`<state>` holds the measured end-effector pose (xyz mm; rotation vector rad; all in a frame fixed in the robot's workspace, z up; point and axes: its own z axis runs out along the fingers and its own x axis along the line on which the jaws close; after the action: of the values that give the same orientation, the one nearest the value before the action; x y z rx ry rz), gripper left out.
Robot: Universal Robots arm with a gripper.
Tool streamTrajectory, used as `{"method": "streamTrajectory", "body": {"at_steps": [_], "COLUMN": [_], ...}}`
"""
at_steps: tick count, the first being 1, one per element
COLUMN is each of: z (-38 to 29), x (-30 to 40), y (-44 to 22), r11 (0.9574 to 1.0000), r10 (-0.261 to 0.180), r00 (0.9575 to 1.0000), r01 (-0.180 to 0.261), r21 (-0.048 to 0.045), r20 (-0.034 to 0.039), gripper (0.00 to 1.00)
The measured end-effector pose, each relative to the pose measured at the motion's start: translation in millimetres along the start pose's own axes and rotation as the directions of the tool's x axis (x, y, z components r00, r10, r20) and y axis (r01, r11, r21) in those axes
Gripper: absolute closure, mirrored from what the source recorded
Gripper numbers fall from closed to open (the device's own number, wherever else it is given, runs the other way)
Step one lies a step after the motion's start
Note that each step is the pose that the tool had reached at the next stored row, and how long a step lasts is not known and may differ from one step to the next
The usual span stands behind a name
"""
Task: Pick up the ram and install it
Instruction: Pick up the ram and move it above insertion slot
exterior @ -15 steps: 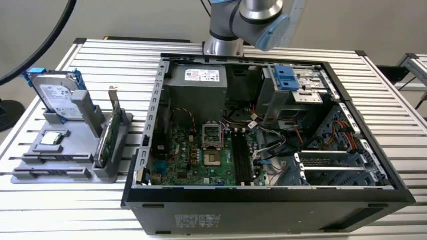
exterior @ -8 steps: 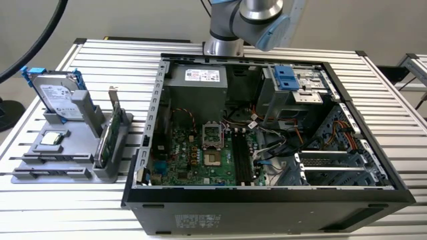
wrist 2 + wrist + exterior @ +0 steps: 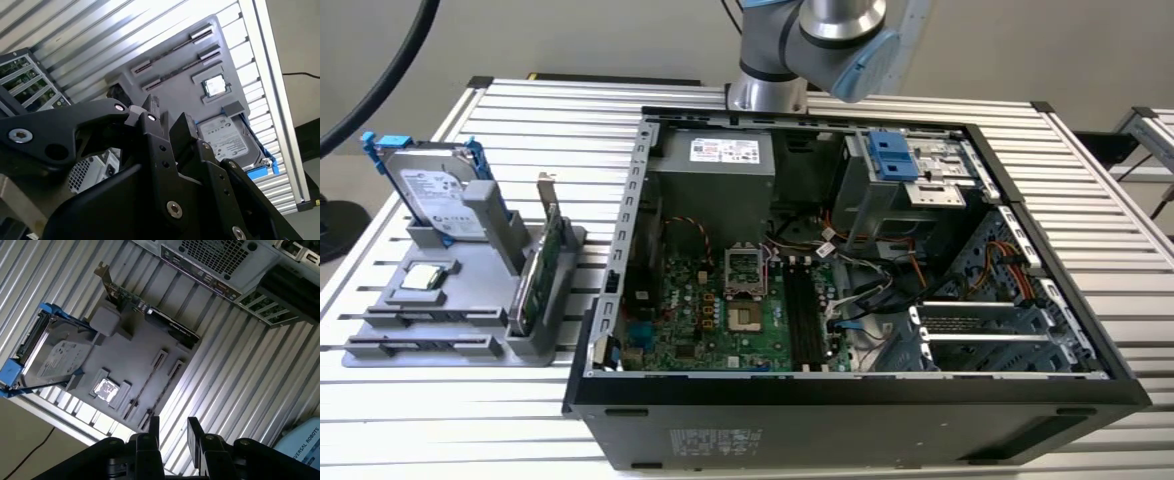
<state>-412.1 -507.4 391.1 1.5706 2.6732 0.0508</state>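
Note:
The ram (image 3: 145,384) is a long thin stick standing on edge in the end clips of the grey holder tray (image 3: 150,340); a second stick (image 3: 161,392) stands beside it. Both wrist views show them (image 3: 172,48), and in the exterior view they lie at the tray's front (image 3: 420,318). My gripper (image 3: 173,429) hangs high above the table, well apart from the tray, open with nothing between its fingers (image 3: 150,107). The open computer case (image 3: 614,300) holds the motherboard with dark memory slots (image 3: 803,310).
On the same tray stand a silver hard drive with blue rails (image 3: 434,190), a green card with a metal bracket (image 3: 540,265) and a small square chip (image 3: 424,278). The arm's base (image 3: 767,90) rises behind the case. Cables (image 3: 867,270) cross the case floor.

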Motion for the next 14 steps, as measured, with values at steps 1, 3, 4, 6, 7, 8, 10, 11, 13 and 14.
{"method": "streamTrajectory", "body": {"at_steps": [1, 3, 4, 6, 7, 8, 10, 11, 13, 14], "z": [0.0, 0.0, 0.0, 0.0, 0.0, 0.0, 0.0, 0.0, 0.0, 0.0], "x": [0.0, 0.0, 0.0, 0.0, 0.0, 0.0, 0.0, 0.0, 0.0, 0.0], "y": [0.0, 0.0, 0.0, 0.0, 0.0, 0.0, 0.0, 0.0, 0.0, 0.0], "r11": [1.0000, 0.9998, 0.9997, 0.9994, 0.9992, 0.9989, 0.9983, 0.9979, 0.9969, 0.9963], "r10": [0.007, 0.018, 0.024, 0.035, 0.041, 0.046, 0.058, 0.065, 0.079, 0.086], "r00": [1.0000, 0.9998, 0.9997, 0.9994, 0.9992, 0.9989, 0.9983, 0.9979, 0.9969, 0.9963], "r01": [-0.007, -0.018, -0.024, -0.035, -0.041, -0.046, -0.058, -0.065, -0.079, -0.086], "r21": [0.0001, 0.0003, 0.0004, 0.0006, 0.0007, 0.0008, 0.0010, 0.0011, 0.0013, 0.0015], "r20": [0.0004, 0.0009, 0.0012, 0.0017, 0.0020, 0.0023, 0.0029, 0.0032, 0.0039, 0.0043], "gripper": [0.00, 0.00, 0.00, 0.00, 0.00, 0.00, 0.00, 0.00, 0.00, 0.00]}}
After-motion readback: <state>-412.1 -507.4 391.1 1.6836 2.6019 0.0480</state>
